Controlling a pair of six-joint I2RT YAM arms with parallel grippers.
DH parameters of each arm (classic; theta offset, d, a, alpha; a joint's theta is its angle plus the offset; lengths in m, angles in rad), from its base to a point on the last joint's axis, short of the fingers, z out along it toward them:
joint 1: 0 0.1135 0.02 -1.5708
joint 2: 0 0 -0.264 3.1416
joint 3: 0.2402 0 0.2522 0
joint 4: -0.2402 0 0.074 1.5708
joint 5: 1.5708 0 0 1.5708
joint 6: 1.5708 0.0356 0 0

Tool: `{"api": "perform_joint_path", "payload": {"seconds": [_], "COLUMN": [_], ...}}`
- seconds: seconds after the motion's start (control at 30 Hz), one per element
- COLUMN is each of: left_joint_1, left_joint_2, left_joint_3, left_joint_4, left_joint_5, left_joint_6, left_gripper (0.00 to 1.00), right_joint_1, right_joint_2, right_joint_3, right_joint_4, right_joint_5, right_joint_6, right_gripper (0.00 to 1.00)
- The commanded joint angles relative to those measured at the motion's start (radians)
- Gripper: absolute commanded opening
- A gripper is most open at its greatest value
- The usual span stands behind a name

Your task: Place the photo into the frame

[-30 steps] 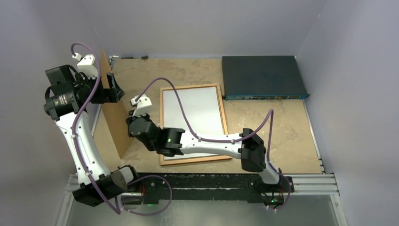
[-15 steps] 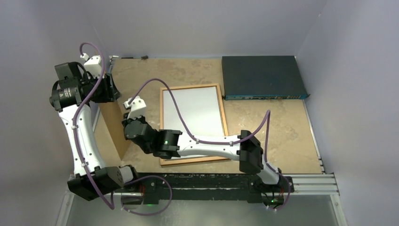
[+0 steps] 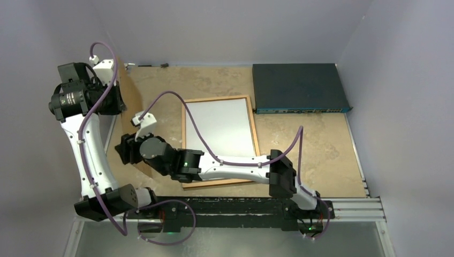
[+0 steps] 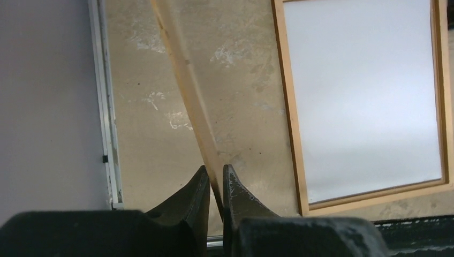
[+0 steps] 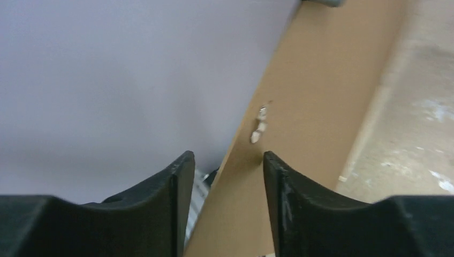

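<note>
Photo [image 3: 219, 139], white back up, is seen lying inside the frame [image 4: 289, 107], flat on the desk [image 3: 321, 150]. Left of the frame, the brown backing board [image 5: 321, 96] is stood on edge. Within the last second it has been handed over: the left tool [image 4: 215, 170] has been clamped on its thin edge, and the right tool [image 5: 227, 155] has been parted, its grip given up. The board is judged ready to be laid over the photo.
</note>
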Motion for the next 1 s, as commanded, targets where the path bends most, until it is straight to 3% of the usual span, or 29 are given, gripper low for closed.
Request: {"api": "perform_joint_path", "payload": {"seconds": [0.0,0.03,0.2,0.4,0.67,0.8,0.97], "left_joint_1": [-0.009,-0.007,-0.008,-0.008,-0.007,-0.008,-0.008], "left_joint_2": [-0.007,-0.013,-0.072,-0.131,-0.150,-0.149,-0.134], "left_joint_3": [0.034,0.031,-0.035,-0.129,-0.130,-0.151,-0.264], "left_joint_4": [0.025,0.019,0.055,0.096,0.116,0.118,0.193], "left_joint_5": [0.108,0.116,0.142,0.164,0.123,0.135,-0.001], "left_joint_6": [0.137,0.155,0.249,0.344,0.359,0.341,0.321], "left_gripper": [0.00,0.00,0.00,0.00,0.00,0.00,0.03], "right_joint_1": [0.033,0.032,0.003,-0.064,-0.269,-0.314,-0.289], "right_joint_2": [-0.126,-0.147,-0.277,-0.436,-0.611,-0.572,-0.389], "right_joint_3": [-0.055,-0.088,-0.294,-0.533,-0.900,-0.907,-0.686], "right_joint_4": [0.131,0.136,0.235,0.292,0.379,0.323,0.045], "right_joint_5": [-0.213,-0.221,-0.316,-0.427,-0.557,-0.585,-0.421], "right_joint_6": [0.009,0.009,0.017,0.058,0.259,0.276,0.218], "right_gripper": [0.66,0.75,0.98,0.99,0.99,0.99,0.99]}}
